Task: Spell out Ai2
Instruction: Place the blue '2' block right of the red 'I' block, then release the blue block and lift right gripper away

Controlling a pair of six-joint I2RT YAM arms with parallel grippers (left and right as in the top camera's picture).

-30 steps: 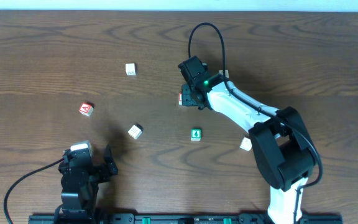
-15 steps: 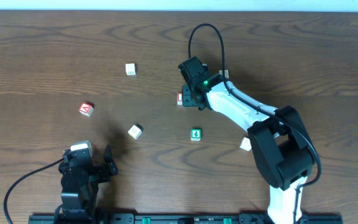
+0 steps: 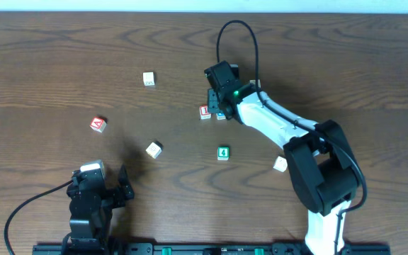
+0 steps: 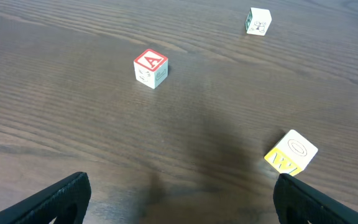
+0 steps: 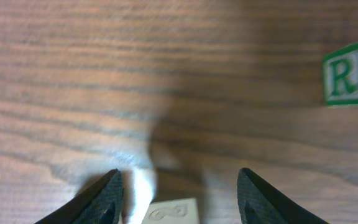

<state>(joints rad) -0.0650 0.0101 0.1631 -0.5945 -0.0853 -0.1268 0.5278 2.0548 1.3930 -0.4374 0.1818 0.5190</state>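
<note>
Red A block (image 3: 98, 125) lies on the left of the wooden table (image 3: 346, 57), well apart from a green-marked block (image 3: 222, 153) near the middle. The right gripper (image 3: 217, 108) hangs low over the table's centre with its jaws apart and a red-bordered block (image 3: 205, 112) just beside it. Its wrist camera shows a pale block (image 5: 173, 211) between the spread fingers (image 5: 107, 193), touching neither, and a green R block (image 5: 347, 73) off to one side. At the near edge the left gripper (image 3: 124, 185) stands wide open, the A block ahead of it and a yellow-sided block (image 4: 291, 153) closer in.
</note>
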